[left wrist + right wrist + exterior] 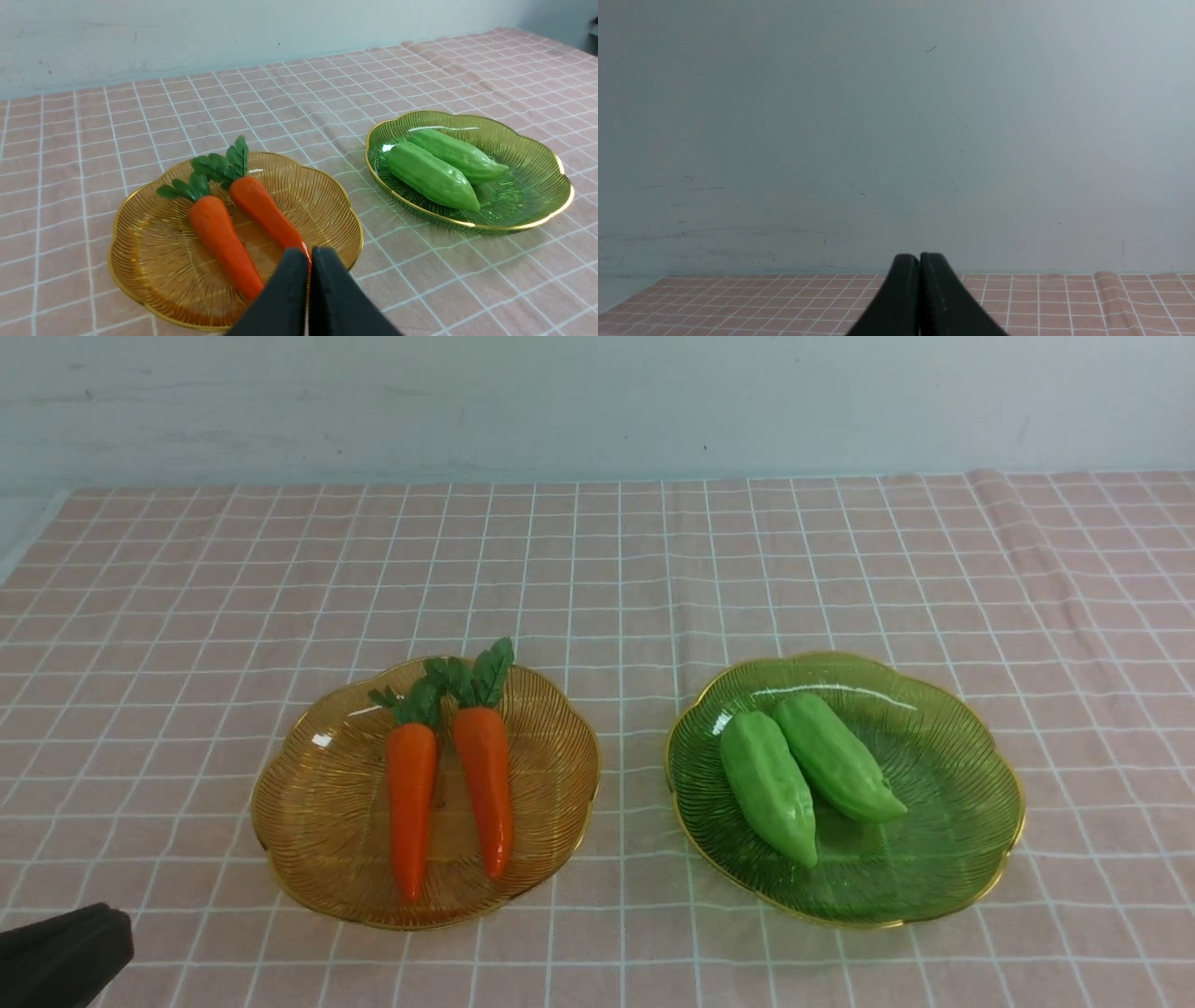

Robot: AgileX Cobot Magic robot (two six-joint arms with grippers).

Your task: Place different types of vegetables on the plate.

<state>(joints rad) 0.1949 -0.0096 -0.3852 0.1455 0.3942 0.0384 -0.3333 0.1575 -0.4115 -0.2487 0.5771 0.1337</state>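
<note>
Pink checked cloth [597, 569] covers the desk before a pale wall [597, 401], with toy vegetables sorted by kind on two glass plates.

On the amber plate [317, 803], at 8 o'clock from the cloth's centre in the front view, one carrot [411, 803] and a second carrot [485, 793] lie side by side, their leafy tops toward 12 o'clock and overlapping. On the green plate [952, 784], at 4 o'clock, one gourd [767, 789] lies against a second gourd [836, 761], tips slanting toward 5 o'clock. The plates sit apart. The left gripper [112, 938], pressed together and holding nothing, sits at the 7 o'clock corner, near the amber plate's rim. The right gripper [919, 259], also pressed together and empty, shows only in its own wrist view, facing the wall.
</note>
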